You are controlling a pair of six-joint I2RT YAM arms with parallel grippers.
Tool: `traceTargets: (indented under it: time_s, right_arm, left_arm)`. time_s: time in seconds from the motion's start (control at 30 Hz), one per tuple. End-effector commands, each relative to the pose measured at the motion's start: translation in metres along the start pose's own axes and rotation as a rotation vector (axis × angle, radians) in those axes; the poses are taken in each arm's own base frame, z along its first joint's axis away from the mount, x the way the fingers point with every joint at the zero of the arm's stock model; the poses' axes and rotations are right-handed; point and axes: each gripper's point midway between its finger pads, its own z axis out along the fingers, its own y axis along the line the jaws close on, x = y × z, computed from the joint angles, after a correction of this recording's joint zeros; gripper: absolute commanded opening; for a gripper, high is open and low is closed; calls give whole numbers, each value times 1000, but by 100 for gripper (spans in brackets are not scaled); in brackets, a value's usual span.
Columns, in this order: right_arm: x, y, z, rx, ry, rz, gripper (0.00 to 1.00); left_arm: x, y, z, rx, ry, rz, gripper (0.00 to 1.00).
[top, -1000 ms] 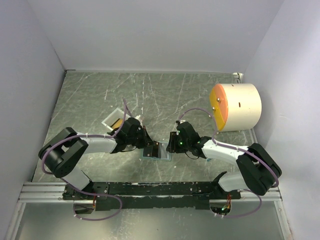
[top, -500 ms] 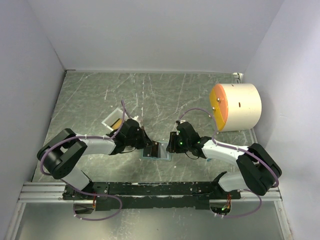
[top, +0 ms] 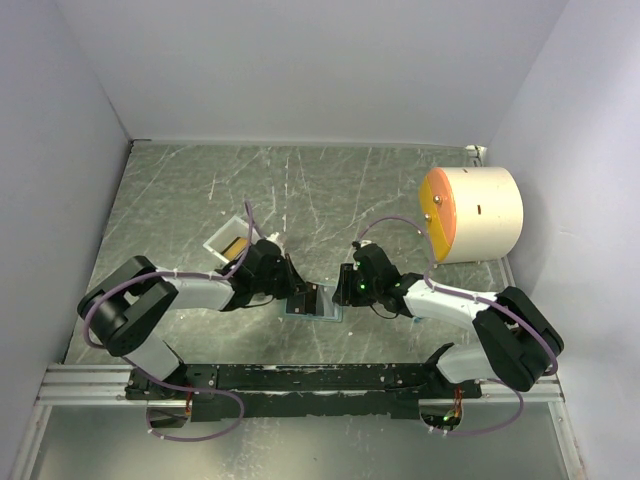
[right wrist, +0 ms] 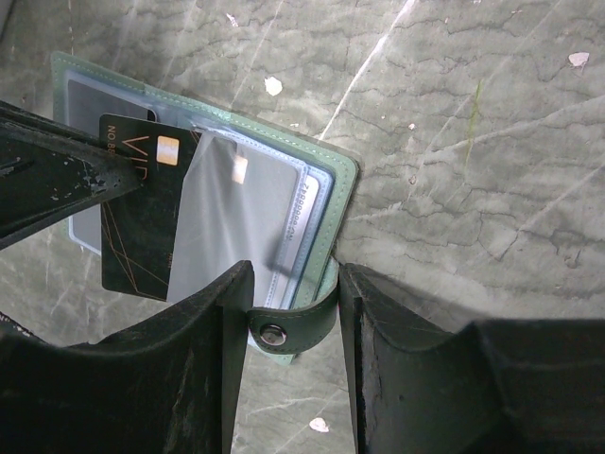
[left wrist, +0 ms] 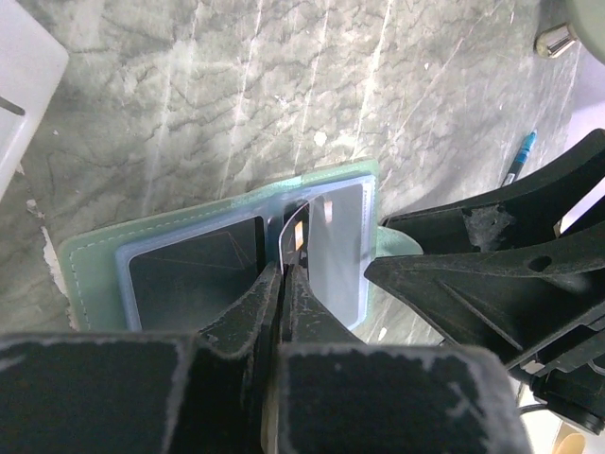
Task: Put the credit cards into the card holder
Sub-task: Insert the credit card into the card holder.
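The card holder (top: pixel 318 306) lies open between the arms, sage-green outside and light blue inside (left wrist: pixel 336 246). My left gripper (left wrist: pixel 285 270) is shut on a black credit card (right wrist: pixel 146 218) with a gold chip. It holds the card on edge over the holder's middle pockets (right wrist: pixel 255 208). My right gripper (right wrist: pixel 295 317) is part open around the holder's snap tab (right wrist: pixel 293 326) at its near edge, with a finger on each side. A yellow-orange card (top: pixel 237 246) lies in the white tray (top: pixel 218 240). Another dark card sits in the holder's left pocket (left wrist: pixel 189 274).
A large cream cylinder with an orange end (top: pixel 470 213) stands at the right. A blue pen (left wrist: pixel 518 159) lies on the table beyond my right gripper (left wrist: pixel 492 274). Walls close in the table on three sides.
My left gripper has stayed in place with the card. The right arm and the holder have not moved.
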Motion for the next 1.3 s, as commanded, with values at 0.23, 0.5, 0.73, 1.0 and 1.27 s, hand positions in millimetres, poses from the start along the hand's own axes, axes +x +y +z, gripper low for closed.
traceTargets:
  time_s: [0.23,0.5,0.73,1.0,1.27]
  right_arm:
    - [-3,3,-4,-10,-17,0,41]
    - [-3,2,-5,-2,-18,-3,38]
    - [-2,1,-5,-2,-19,0,33]
    - [-1,1,-5,-5,-17,1,31]
    - [-1,2,-4,-11,-18,2,30]
  left_arm:
    - [-5,9,-3,-99,-36,76,46]
    - [-20,-6,-16,-90,-82,103,54]
    - [-12,-4,-15,-89,-63,113,58]
    - [0,-7,-7,-57,-23,111,58]
    - [7,-15,-1,-28,-3,99,58]
